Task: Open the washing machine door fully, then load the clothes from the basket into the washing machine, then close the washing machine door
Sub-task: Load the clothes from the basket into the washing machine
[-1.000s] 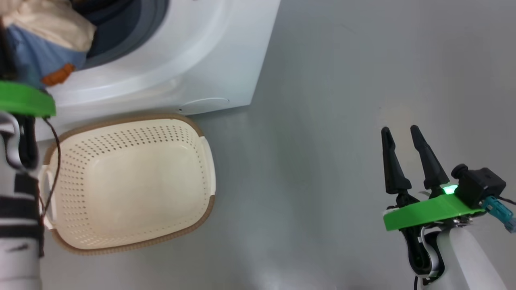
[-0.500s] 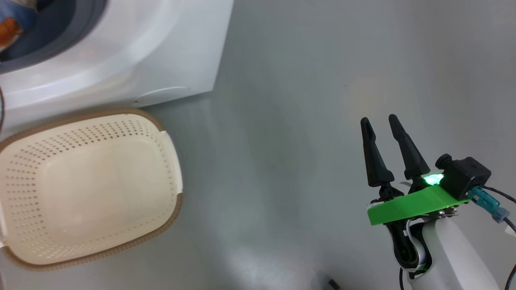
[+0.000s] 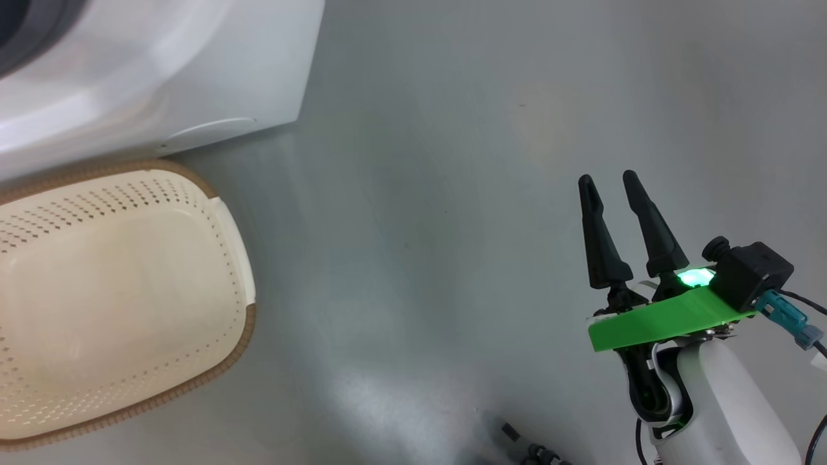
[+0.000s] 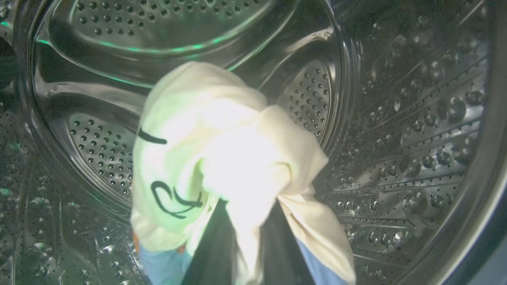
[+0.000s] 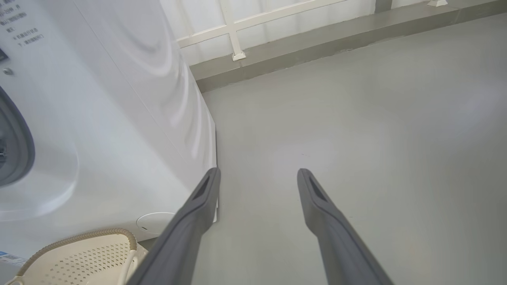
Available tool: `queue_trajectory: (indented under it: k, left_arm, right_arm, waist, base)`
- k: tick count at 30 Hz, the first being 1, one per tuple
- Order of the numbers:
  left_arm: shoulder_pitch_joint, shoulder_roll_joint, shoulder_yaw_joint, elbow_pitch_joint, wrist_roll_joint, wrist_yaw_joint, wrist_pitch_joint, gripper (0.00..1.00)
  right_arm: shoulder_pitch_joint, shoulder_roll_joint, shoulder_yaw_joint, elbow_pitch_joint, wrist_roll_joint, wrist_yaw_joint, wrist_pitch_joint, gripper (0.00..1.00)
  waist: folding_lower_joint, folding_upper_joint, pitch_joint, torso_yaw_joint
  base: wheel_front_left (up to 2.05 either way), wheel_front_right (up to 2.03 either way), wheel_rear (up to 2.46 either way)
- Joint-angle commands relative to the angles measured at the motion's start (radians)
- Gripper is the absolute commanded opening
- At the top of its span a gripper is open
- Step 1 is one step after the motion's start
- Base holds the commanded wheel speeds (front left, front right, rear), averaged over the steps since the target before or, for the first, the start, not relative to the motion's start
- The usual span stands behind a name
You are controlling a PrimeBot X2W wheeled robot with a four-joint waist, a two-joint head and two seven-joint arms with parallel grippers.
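Head camera has swung right over the last second, so the big white front-loading washing machine (image 3: 161, 71) and the small cream perforated plastic basket with brown woven-look rim (image 3: 129, 284) slide to the left edge of head view; that's camera motion, neither has moved on the grey floor (image 3: 452, 194). A second ago the left arm was at the drum mouth with the bundle; now left wrist view looks deep into the perforated steel drum (image 4: 396, 138), so the load is inside the machine. Left gripper (image 4: 247, 221) is clamped on the clothes, its two dark fingers pinching the fabric between them. The cream cloth with thin dark curved marks (image 4: 222, 158) bunches up in front of the fingers, mid-drum and overexposed; the blue cloth (image 4: 162, 265) hangs below it at the bottom edge with a bit of orange showing; can't tell if either touches the drum wall. Basket is bare inside and sits against the machine's lower front edge. Right gripper (image 3: 607, 179) hangs over bare floor well right of the basket, fingers spread, holding nothing. Likely left: release the bundle, back out, then shut the washing machine door
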Motion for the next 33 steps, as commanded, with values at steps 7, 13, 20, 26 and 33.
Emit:
queue_trajectory:
  k: [7,13,20,26,33]
  left_arm:
    - [0.069,0.047,0.023,0.022,0.024,0.009,-0.005,1.00]
    - [0.102,0.046,0.044,0.031,0.020,0.009,-0.005,1.00]
    - [0.170,0.023,0.073,0.001,0.014,0.008,-0.005,1.00]
    - [0.264,-0.008,0.103,-0.052,0.010,0.006,-0.005,1.00]
    - [0.413,-0.058,0.156,-0.142,0.014,0.006,-0.005,1.00]
  right_arm:
    - [-0.005,-0.006,0.031,-0.023,0.022,0.004,-0.008,1.00]
    - [-0.007,-0.006,0.020,-0.021,0.017,0.004,-0.008,1.00]
    - [-0.007,-0.006,0.010,-0.020,0.002,0.004,-0.008,1.00]
    - [-0.004,-0.006,-0.004,-0.016,-0.018,0.004,-0.008,1.00]
    - [-0.001,-0.006,-0.026,-0.011,-0.062,0.004,-0.008,1.00]
  waist:
    - [-0.0001,0.0000,0.008,-0.007]
    - [-0.0001,0.0000,-0.001,0.001]
    - [-0.0001,0.0000,-0.026,0.021]
    - [-0.0001,0.0000,-0.061,0.045]
    - [-0.0001,0.0000,-0.116,0.080]
  base:
    - [0.00,0.00,0.00]
    - [0.00,0.00,0.00]
    - [0.00,0.00,0.00]
    - [0.00,0.00,0.00]
    - [0.00,0.00,0.00]
